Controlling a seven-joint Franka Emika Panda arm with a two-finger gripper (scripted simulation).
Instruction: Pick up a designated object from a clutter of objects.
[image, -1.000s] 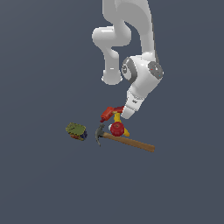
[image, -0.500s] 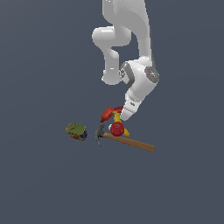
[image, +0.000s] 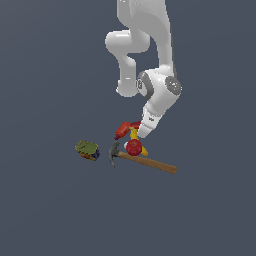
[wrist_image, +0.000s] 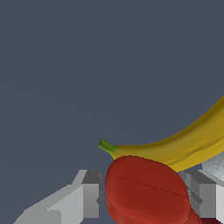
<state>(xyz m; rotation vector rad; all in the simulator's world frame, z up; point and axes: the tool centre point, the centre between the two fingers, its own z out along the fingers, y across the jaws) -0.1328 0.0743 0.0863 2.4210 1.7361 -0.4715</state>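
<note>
Hand (wrist_image: 142, 197) low over the clutter, its two grey fingers (wrist_image: 89, 199) spread either side of a bulky dark-red rounded body in the wrist view, which I take to be the heavy end of the small elongated red tool (image: 124, 129). Contact not clear; not yet pinched, by my reading.

In the exterior view the red tool lies at the far edge of the pile, just left of the white wrist. The round red ball (image: 134, 147) sits just nearer, with the curved yellow banana (wrist_image: 183, 142) between and partly under them. The wooden-handled hammer (image: 145, 161) lies nearest, its handle running right. The olive-green box (image: 87, 149) is apart at the left, on the dark grey tabletop (image: 45, 210).

Risks, as judgement:
- Closing on the rounded end may squeeze it out sideways.
- A finger could catch the banana and drag it.
- The ball, so close, may roll if nudged.
</note>
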